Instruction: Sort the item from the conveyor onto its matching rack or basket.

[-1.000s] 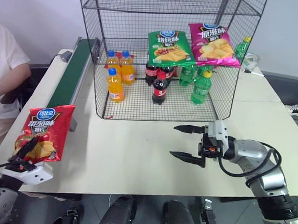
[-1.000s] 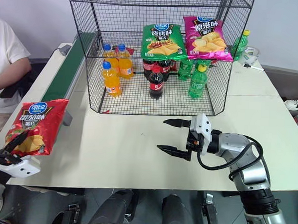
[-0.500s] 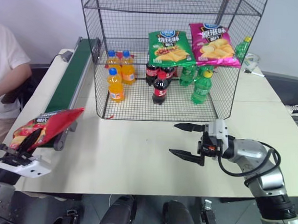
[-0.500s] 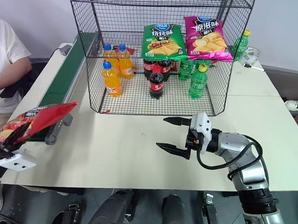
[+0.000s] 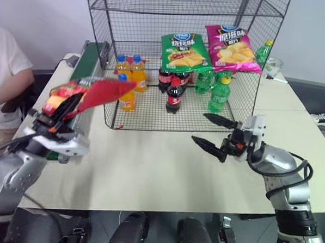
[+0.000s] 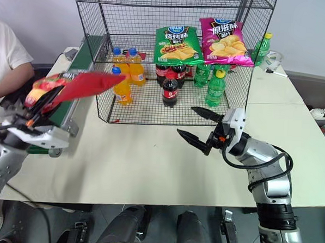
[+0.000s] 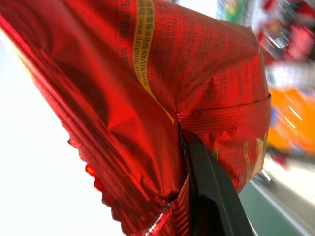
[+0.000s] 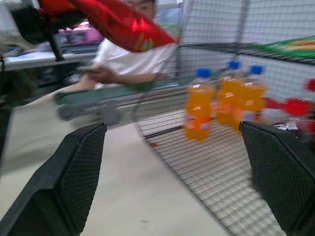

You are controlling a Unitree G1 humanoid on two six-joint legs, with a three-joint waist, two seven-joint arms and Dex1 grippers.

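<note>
Bag held up, rack ahead to my right

My left gripper point(image 5: 62, 110) is clamped on the red bag point(image 5: 101, 90), long axis pointing toward the rack point(image 5: 182, 57) just beyond its tip; my right gripper point(image 5: 213, 136) waits wide open and empty over the worktop point(image 5: 149, 164).

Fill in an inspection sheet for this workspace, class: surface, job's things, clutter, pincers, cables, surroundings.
Surface: pale table, bare in front of the rack.
Job's things: red chip bag held in the air; green conveyor at the table's left; black wire rack holding green and magenta chip bags and bottles.
Clutter: nothing seen.
Pincers: left pincer shut on the red chip bag; right pincer open, empty, above the table.
Cables: black cable looped along the right arm.
Surroundings: person in a white shirt seated at left.
</note>
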